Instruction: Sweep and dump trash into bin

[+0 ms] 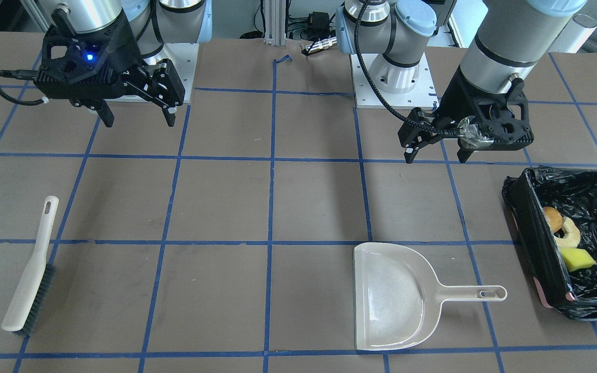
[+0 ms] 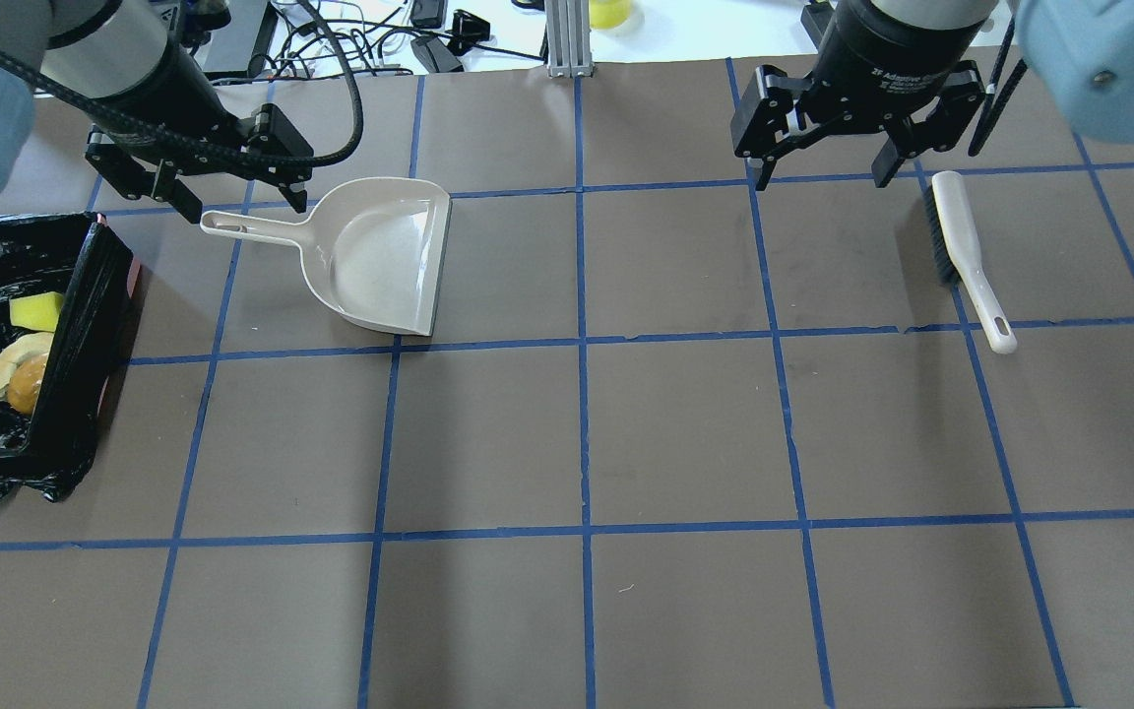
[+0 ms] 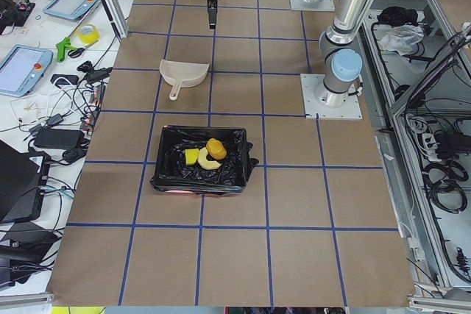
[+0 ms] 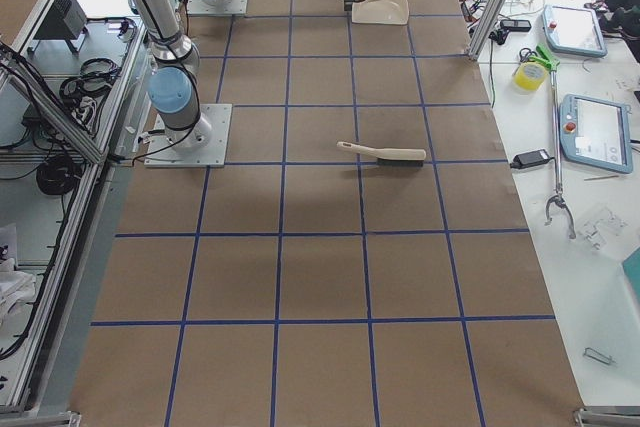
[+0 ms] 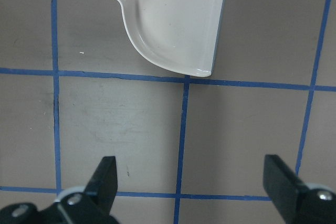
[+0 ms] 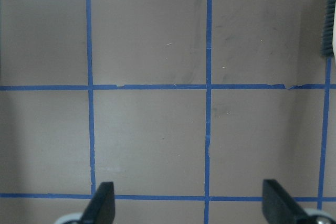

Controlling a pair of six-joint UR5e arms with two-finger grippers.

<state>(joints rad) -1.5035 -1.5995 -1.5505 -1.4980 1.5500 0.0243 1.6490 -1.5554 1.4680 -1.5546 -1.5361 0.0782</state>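
Left claw (image 1: 436, 155) hangs above the table (image 1: 226, 207), jaws wide apart, nothing between them. Right claw (image 1: 139, 122), same story: spread wide and empty, well above the surface.

And the trash? All three pieces sit inside the bin (image 1: 529, 207), out beyond the left claw's outer side and a bit further from the robot: the orange lump (image 1: 552, 217), the tan crescent (image 1: 570, 234) touching it, and the yellow wedge (image 1: 577, 259) just beside that. No stray pieces show on the table in any view.

The dustpan (image 1: 389, 300) lies flat and bare just ahead of the left claw, with its handle pointing toward the bin. In the left wrist view it sits just past the open fingertips. The brush (image 1: 31, 269) lies flat on the table, ahead of the right claw and off to its outer side, touching nothing.

By the look of it, sweeping and dumping are both done, and this is the closing step, with the tools set down and let go. What's left, I'd say, is only for both arms to pull back clear of the tools. No grasp is called for, just a lift that avoids clipping the dustpan handle or the bin rim.
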